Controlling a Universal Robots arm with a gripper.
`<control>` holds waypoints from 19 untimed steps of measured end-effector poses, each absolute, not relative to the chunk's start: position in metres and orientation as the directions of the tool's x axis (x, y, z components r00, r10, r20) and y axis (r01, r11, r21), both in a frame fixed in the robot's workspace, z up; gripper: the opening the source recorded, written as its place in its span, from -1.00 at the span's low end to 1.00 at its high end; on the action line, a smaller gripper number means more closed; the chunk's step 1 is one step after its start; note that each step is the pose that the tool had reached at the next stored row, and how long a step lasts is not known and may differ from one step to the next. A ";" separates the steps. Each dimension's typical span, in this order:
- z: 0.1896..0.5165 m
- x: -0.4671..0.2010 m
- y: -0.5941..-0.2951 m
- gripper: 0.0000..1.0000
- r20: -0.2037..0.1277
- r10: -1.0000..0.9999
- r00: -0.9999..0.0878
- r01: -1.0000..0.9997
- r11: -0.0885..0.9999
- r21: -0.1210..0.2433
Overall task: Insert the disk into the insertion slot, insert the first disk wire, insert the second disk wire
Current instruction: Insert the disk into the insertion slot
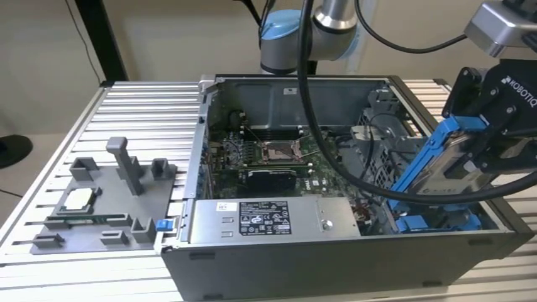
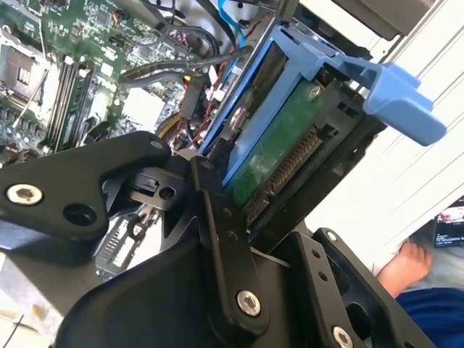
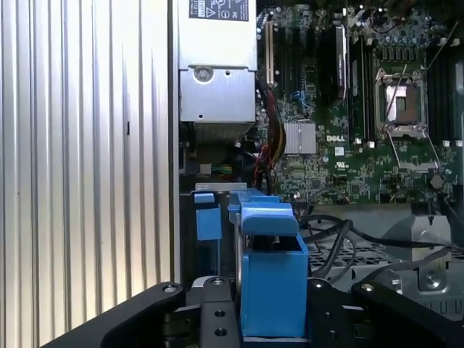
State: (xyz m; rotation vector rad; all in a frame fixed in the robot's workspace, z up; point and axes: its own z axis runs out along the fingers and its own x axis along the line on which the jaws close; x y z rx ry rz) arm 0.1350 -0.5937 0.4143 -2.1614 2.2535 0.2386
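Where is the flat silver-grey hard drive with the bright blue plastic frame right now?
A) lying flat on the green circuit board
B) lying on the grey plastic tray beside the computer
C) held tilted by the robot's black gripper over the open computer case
C: the silver-grey hard drive in its bright blue plastic frame is clamped, tilted, in the black gripper above the dark grey open computer case.

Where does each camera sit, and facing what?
Exterior view: off the robot, looking into the open grey computer case; shows the silver arm and black jaws holding the blue-framed silver-grey disk.
First wrist view: on the wrist, facing the green motherboard past the disk; jaws show.
Second wrist view: on the wrist, along the clamped disk; jaws show.
Both share disk, motherboard.
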 end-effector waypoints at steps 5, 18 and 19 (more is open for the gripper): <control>0.411 0.135 -0.594 -1.00 -0.113 -0.993 -0.046 -0.995 0.035 0.098; 0.398 0.135 -0.595 -1.00 -0.113 -0.993 -0.045 -0.995 0.035 0.093; 0.396 0.135 -0.595 -1.00 -0.113 -0.993 -0.045 -0.995 0.035 0.093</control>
